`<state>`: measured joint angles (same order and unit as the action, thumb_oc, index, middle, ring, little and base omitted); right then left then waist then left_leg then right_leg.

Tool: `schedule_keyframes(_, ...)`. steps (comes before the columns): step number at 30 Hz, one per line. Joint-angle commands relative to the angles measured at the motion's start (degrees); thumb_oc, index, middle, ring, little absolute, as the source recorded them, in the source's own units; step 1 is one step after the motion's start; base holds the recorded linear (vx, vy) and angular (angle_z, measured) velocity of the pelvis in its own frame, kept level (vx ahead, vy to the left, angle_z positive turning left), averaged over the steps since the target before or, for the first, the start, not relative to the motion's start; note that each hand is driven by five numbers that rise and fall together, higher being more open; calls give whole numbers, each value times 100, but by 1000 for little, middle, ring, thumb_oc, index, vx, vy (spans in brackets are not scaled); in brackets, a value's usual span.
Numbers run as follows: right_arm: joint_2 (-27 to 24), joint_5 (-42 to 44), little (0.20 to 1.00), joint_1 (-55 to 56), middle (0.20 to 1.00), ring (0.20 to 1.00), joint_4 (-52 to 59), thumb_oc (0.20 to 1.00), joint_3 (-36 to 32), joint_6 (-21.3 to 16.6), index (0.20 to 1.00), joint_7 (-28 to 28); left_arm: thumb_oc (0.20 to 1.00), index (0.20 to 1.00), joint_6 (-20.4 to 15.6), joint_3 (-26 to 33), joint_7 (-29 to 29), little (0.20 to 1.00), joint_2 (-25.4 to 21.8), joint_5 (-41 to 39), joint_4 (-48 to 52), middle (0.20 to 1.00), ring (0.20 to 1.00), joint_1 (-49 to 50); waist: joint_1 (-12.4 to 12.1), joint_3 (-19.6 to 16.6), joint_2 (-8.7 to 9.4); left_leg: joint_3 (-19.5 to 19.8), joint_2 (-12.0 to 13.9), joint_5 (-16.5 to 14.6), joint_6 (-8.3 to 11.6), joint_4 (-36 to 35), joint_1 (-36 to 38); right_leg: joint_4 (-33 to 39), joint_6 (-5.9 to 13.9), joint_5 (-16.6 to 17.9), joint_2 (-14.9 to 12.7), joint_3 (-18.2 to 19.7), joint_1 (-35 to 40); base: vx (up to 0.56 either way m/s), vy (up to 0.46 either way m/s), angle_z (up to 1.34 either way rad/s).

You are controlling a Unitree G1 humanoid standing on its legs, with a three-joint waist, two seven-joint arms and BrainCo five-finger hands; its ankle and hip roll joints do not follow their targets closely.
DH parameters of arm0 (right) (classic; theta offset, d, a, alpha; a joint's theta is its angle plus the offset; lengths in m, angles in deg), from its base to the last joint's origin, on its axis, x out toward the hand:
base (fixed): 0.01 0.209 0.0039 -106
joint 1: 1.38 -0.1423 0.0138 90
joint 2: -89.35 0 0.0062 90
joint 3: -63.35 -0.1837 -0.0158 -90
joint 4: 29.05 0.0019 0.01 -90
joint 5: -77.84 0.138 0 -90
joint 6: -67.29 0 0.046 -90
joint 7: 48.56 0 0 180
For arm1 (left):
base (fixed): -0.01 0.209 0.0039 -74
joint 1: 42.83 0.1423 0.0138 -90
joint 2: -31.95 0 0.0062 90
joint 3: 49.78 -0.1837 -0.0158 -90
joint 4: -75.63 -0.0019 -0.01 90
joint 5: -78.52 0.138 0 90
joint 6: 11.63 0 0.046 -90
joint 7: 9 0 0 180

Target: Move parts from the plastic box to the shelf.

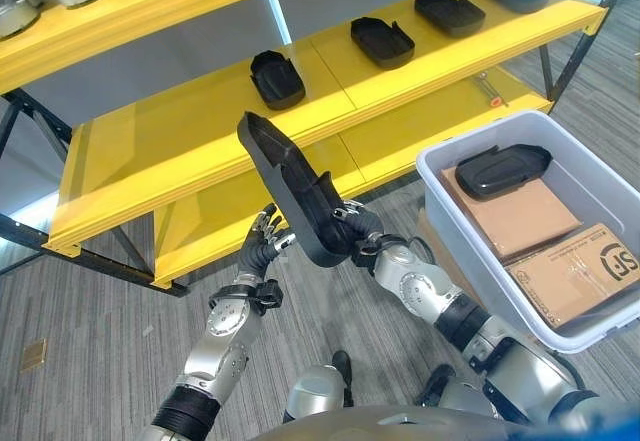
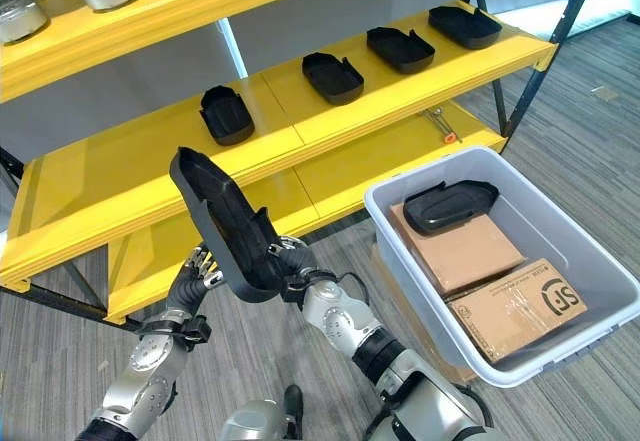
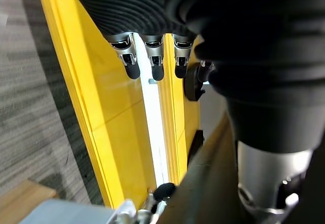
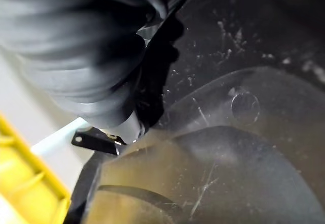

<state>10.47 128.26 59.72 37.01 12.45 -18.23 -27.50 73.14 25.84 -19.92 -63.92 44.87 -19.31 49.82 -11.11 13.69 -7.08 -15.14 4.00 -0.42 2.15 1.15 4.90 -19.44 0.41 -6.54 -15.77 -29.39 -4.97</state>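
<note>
The 2 arms are silver-grey metal built from rounded, jointed segments. The left arm (image 1: 225,336), coming in from 7 o'clock in the left eye view, carries a black collar at its wrist and a black ribbed band low on the forearm. The right arm (image 1: 440,301), from 5 o'clock, has black rings between its silver shells. The left hand (image 1: 265,236) shows silver fingers (image 3: 131,61) with glossy dark tips under a dark ribbed cover (image 3: 132,5). The right hand (image 1: 355,231) wears the same dark ribbing.
</note>
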Motion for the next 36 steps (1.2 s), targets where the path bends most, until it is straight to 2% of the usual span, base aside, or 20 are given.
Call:
schedule_keyframes(1, 796, -482, 200, -403, 200, 200, 395, 200, -122, -579, 200, 87, 1000, 1000, 75, -31, -61, 1000, -437, 304, 631, 1000, 1000, -259, -131, -29, 304, -16, -178, -381, -274, 177, -52, 1351, 812, 1088, -508, 366, 910, -75, 108, 11)
schedule_keyframes(5, 708, -654, 200, -347, 200, 200, 511, 200, -153, -691, 200, 236, 1000, 1000, 68, -32, 221, 1000, -445, 171, 556, 1000, 1000, -253, -44, -47, 287, 263, -331, -242, -408, 65, -226, 1469, 775, 1166, -402, 915, 772, -113, 106, 29)
schedule_keyframes(6, 640, -674, 200, -314, 200, 200, 533, 200, -189, -786, 200, 299, 1000, 1000, 16, -63, 411, 1000, -468, 286, 532, 1000, 1000, -238, 12, -81, 271, 514, -385, -189, -449, -37, -258, 1453, 753, 1078, -235, 1296, 712, -41, 63, 92)
schedule_keyframes(7, 617, -673, 200, -315, 200, 200, 525, 200, -199, -829, 200, 306, 1000, 1000, -4, -77, 458, 1000, -475, 299, 523, 1000, 1000, -246, 28, -86, 271, 587, -402, -179, -461, -61, -269, 1439, 743, 1042, -170, 1404, 689, -38, 41, 113)
schedule_keyframes(9, 462, -754, 200, -254, 200, 200, 578, 200, -298, -1011, 200, 311, 1000, 1000, -32, -165, 627, 1000, -523, 388, 523, 1000, 1000, -323, 160, -108, 277, 1082, -541, -159, -570, -166, -335, 1301, 683, 752, 341, 2003, 519, -7, 16, 97)
schedule_keyframes(10, 399, -718, 200, -201, 200, 200, 598, 200, -377, -1047, 200, 221, 1000, 1000, -41, -186, 682, 1000, -569, 443, 516, 1000, 1000, -369, 189, -137, 284, 1213, -608, -143, -628, -202, -358, 1025, 611, 567, 661, 2061, 375, 27, 15, 97)
schedule_keyframes(13, 334, -649, 200, -167, 200, 200, 596, 200, -432, -1028, 200, 77, 1000, 1000, -17, -122, 666, 1000, -570, 505, 541, 1000, 1000, -326, 172, -130, 314, 1263, -683, -116, -613, -240, -315, 958, 476, 328, 1002, 1825, 380, 47, -16, 71)
schedule_keyframes(14, 292, -557, 200, -164, 200, 200, 653, 200, -442, -917, 200, 49, 1000, 1000, -75, -9, 699, 1000, -547, 558, 556, 1000, 1000, -206, 108, -133, 363, 1242, -757, -93, -577, -296, -281, 1042, 303, 244, 1313, 1577, 427, 49, -45, 21)
schedule_keyframes(15, 286, -543, 200, -164, 200, 200, 663, 200, -445, -897, 200, 37, 1000, 1000, -87, 8, 696, 1000, -538, 580, 560, 1000, 1000, -182, 105, -126, 370, 1245, -769, -90, -571, -305, -265, 1066, 279, 237, 1356, 1551, 446, 87, -70, 1)
schedule_keyframes(16, 212, -526, 200, -103, 200, 200, 701, 200, -477, -832, 200, 5, 1000, 1000, -285, 55, 774, 1000, -475, 678, 546, 1000, 1000, -25, 152, -107, 422, 1384, -920, -118, -568, -276, -231, 1354, 214, 409, 1599, 1728, 404, 76, -54, -11)
schedule_keyframes(19, 113, -632, 200, -45, 200, 200, 621, 200, -602, -762, 200, -205, 1000, 1000, -400, 173, 858, 1000, -459, 555, 508, 1000, 1000, 114, 213, -117, 427, 1367, -962, -202, -595, -106, -265, 1464, 195, 469, 1553, 1889, 435, 47, -80, -1)
schedule_keyframes(21, 81, -738, 200, -67, 200, 200, 570, 200, -622, -676, 200, -311, 1000, 1000, -509, 238, 898, 1000, -425, 454, 390, 1000, 1000, 71, 220, -121, 434, 1255, -948, -274, -547, 115, -340, 1518, 178, 487, 1475, 1852, 460, 20, -81, 10)
schedule_keyframes(25, 98, -878, 200, -152, 200, 200, 427, 200, -653, -568, 200, -258, 1000, 1000, -501, 218, 911, 1000, -358, 537, 264, 1000, 1000, -69, 271, -90, 465, 453, -686, -425, -390, 554, -428, 1632, 145, 508, 1245, 1372, 605, -1, -44, 42)
schedule_keyframes(26, 104, -966, 200, -164, 200, 200, 392, 200, -655, -517, 200, -181, 1000, 1000, -505, 165, 876, 1000, -328, 553, 221, 1000, 1000, -126, 299, -88, 462, 215, -513, -392, -260, 577, -415, 1678, 122, 499, 1179, 1181, 697, 8, -1, 91)
schedule_keyframes(28, 100, -1001, 200, -173, 200, 200, 343, 200, -625, -447, 200, -179, 1000, 1000, -526, 145, 814, 1000, -314, 540, 185, 1000, 1000, -147, 290, -108, 462, 202, -419, -348, -176, 555, -412, 1714, 106, 488, 1141, 1102, 760, 32, 16, 74)
schedule_keyframes(29, 82, -1036, 200, -149, 200, 200, 324, 200, -592, -397, 200, -140, 1000, 1000, -520, 199, 830, 1000, -281, 598, 208, 1000, 1000, -132, 253, -133, 457, 256, -248, -223, -56, 478, -398, 1757, 81, 463, 1092, 1037, 838, 39, 23, 38)
schedule_keyframes(31, 66, -1004, 200, -140, 200, 200, 285, 200, -573, -368, 200, -144, 1000, 1000, -501, 236, 839, 1000, -262, 639, 236, 1000, 1000, -105, 235, -151, 444, 317, -116, -89, 36, 397, -388, 1769, 62, 434, 1067, 1008, 878, 35, 70, 28)
schedule_keyframes(34, 61, -1054, 200, -245, 200, 200, 108, 200, -548, -319, 200, -159, 1000, 1000, -484, 344, 834, 1000, -261, 620, 329, 1000, 1000, -96, 174, -173, 375, 561, 371, 496, 284, 221, -504, 1645, -25, 252, 1010, 959, 866, 3, 120, 10)
schedule_keyframes(35, 62, -1059, 200, -249, 200, 200, 105, 200, -544, -318, 200, -161, 1000, 1000, -490, 346, 833, 1000, -261, 616, 327, 1000, 1000, -98, 178, -173, 374, 572, 383, 517, 292, 212, -507, 1635, -29, 242, 1007, 952, 863, -30, 130, 1)
schedule_keyframes(36, 80, -1102, 200, -277, 200, 200, 87, 200, -510, -336, 200, -125, 1000, 1000, -494, 368, 858, 1000, -252, 570, 324, 1000, 1000, -117, 177, -171, 358, 599, 540, 707, 354, 184, -547, 1585, -54, 197, 975, 916, 853, -42, 136, -1)
